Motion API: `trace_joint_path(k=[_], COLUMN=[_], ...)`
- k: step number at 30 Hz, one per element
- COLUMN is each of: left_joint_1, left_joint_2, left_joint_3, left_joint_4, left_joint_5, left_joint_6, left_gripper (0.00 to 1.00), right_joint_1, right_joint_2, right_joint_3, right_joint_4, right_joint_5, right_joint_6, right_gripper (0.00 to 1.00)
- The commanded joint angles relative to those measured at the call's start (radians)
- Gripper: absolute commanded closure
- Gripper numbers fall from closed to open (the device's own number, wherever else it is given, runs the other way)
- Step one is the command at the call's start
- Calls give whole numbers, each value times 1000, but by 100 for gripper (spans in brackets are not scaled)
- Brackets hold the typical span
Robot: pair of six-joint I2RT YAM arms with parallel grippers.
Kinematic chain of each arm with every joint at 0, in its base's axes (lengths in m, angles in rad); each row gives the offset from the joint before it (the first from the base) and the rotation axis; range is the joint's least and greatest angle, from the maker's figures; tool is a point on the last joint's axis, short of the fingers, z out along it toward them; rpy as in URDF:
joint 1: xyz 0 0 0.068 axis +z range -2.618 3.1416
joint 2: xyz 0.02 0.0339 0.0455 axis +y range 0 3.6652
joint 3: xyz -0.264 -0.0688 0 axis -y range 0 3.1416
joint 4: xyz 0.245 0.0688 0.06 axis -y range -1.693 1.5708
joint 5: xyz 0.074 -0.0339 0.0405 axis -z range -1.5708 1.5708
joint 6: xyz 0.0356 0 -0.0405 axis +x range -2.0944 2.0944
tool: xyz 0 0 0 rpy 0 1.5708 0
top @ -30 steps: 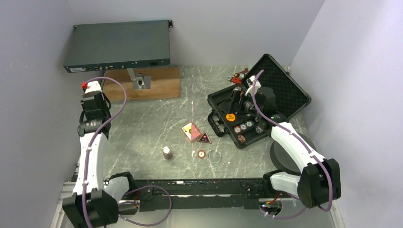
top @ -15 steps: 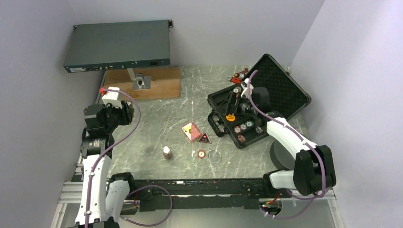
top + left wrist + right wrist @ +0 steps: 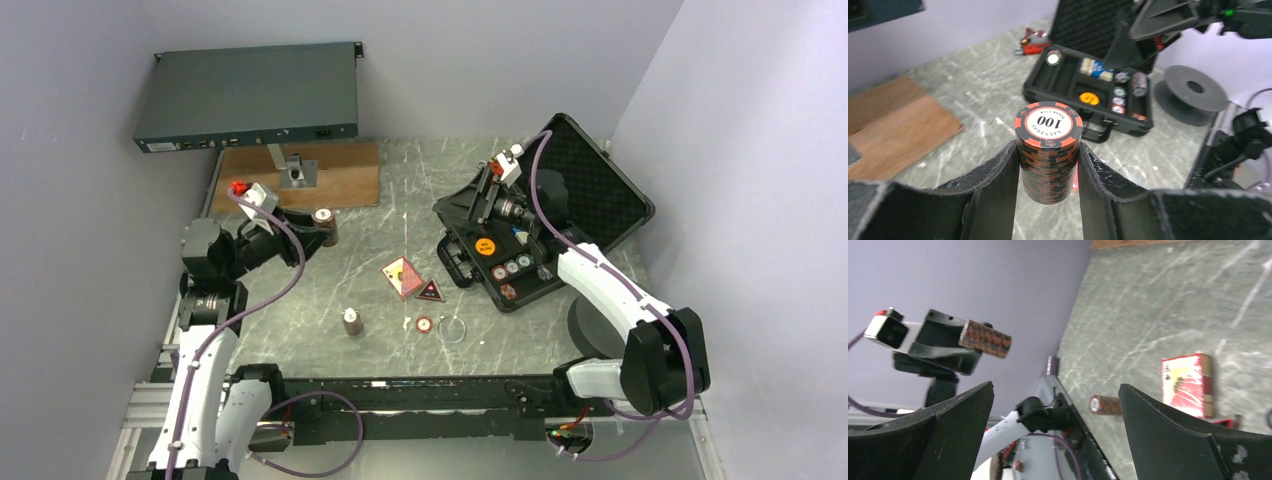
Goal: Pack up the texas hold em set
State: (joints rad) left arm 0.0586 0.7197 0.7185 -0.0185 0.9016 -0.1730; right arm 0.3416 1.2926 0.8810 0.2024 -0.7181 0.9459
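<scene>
- Versus a second ago: left gripper out from the left table edge to over the table, near the wooden board. Clamped on one tall chip stack, "100" face toward the wrist camera.
- Also versus then: right gripper higher up over the case, now above its left end. Spread wide, nothing held.
- No shift among the loose items on the table.
- Chip stacks outside the case: two. The held one, plus one short stack standing alone on the table, well apart from the case.
- Loose chip: one, flat, just beside one ring.
- Card box: one, red, flat on the table. Just beside it, one dark triangle.
- Cases: one, black, lid open. Inside, one orange disc and a row of three chip tops.
- Grey spool: one, right of the case.
</scene>
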Motion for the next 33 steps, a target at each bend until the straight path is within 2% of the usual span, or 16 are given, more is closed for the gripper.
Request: trace_joint_path(k=[1,5,12,18,25,33], left_joint_1=[-24,-87,-175,-212,-247,-276], left_joint_2=[-6,23,43,-3,-62,-91], left_joint_3=[22,17,-51,-93,-134,-146], left_joint_4=[302,482,623,619,614,573], left_joint_5=[160,157,99,63,21,-16], left_joint_6=[-134,-206,-193,-156,-143,-97], left_gripper=[100,100,100,100,100,100], right_joint_1=[33,85,160,242,299,350], right_joint_2=[12,37,98,146,221,217], right_joint_3=[59,105,167,231,284,330], right_joint_4=[149,153,178,150,177,139], right_joint_5=[-50,-36,-21,-17,-82,-78], right_joint_6=[170,227,328,315,320,269], right_gripper=[0,0,0,0,0,0])
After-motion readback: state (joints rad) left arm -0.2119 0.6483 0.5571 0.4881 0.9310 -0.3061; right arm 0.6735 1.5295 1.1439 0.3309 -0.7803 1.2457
